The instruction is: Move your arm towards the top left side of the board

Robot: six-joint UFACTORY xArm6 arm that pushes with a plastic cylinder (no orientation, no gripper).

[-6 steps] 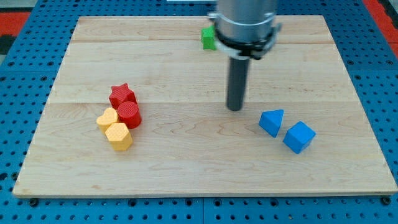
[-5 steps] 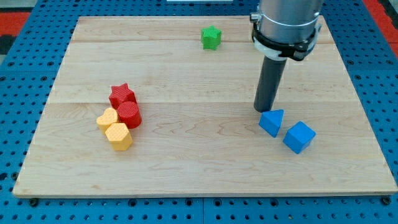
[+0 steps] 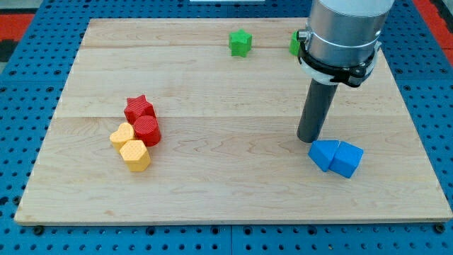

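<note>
My tip (image 3: 308, 139) rests on the board (image 3: 212, 191), just at eleven o'clock of the touching blue blocks (image 3: 336, 156) (no jaws, only a rod). The board's top left lies far off at ten o'clock.

Pale wooden table (image 3: 212, 184): my tip (image 3: 308, 139) just above-left of two touching blue plastic blocks (image 3: 336, 157); green plastic star block (image 3: 240, 43) at top.
</note>
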